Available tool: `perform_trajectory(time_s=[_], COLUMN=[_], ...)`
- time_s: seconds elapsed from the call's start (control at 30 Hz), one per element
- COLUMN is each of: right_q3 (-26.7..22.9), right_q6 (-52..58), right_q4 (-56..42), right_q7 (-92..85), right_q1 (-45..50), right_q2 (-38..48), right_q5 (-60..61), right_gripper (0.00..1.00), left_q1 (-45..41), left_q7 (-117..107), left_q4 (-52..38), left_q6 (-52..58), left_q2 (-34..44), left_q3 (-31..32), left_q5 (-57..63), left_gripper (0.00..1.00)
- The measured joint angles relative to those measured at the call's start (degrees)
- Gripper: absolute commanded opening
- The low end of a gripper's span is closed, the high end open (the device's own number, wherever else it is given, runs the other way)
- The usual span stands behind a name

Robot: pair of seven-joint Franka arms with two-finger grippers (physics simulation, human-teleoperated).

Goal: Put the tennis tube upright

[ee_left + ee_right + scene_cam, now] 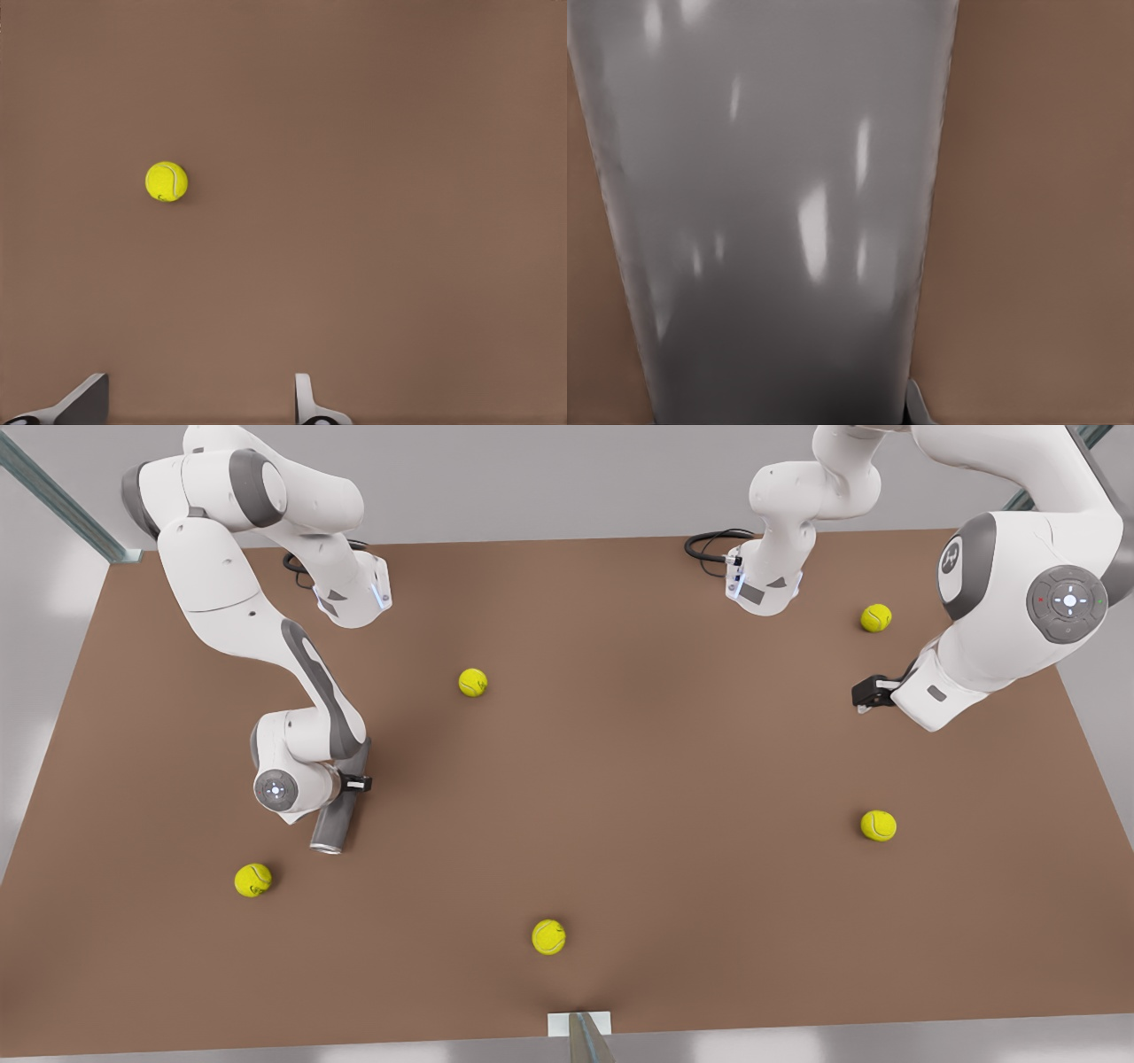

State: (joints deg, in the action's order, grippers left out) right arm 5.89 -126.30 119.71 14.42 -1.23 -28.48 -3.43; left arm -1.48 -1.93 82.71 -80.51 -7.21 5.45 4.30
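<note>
On the brown table (620,797), toward the front view's left, the tennis tube (340,806) lies on its side, a slim dark grey cylinder with its light-rimmed open end pointing toward the near edge. My right gripper (353,783) is down at the tube, about halfway along it, with a black fingertip showing on the side of the tube that faces the table's middle; from my right wrist view the tube's (771,212) shiny grey wall looms very close (only a sliver of one finger peeks out beside it), so I cannot tell whether my fingers are pressing it or merely set around it. One yellow tennis ball (252,880) rests near the tube's open end, a second (472,682) lies beyond its far end toward the table's middle, and a third (548,936) sits by the near edge. My left gripper (871,693) waits well apart from the tube, on the front view's right, held above the table between two more balls (875,617) (878,825); its fingers (84,400) stand spread with nothing between them, and a ball (166,181) lies on the bare surface beyond them.
</note>
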Motion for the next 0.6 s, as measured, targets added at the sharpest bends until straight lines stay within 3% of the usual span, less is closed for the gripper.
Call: perform_trajectory(time_s=[0.6], right_q3=[0.0], right_q6=[1.74], right_q4=[-1.23], right_q7=[-0.09], right_q1=[0.18], right_q2=[0.17], right_q5=[-0.04], right_gripper=[0.78], left_q1=[-0.01], left_q7=[-0.09], left_q4=[0.0], left_q6=[0.44], left_q2=[0.09], left_q3=[0.0], left_q5=[0.0], left_gripper=[1.0])
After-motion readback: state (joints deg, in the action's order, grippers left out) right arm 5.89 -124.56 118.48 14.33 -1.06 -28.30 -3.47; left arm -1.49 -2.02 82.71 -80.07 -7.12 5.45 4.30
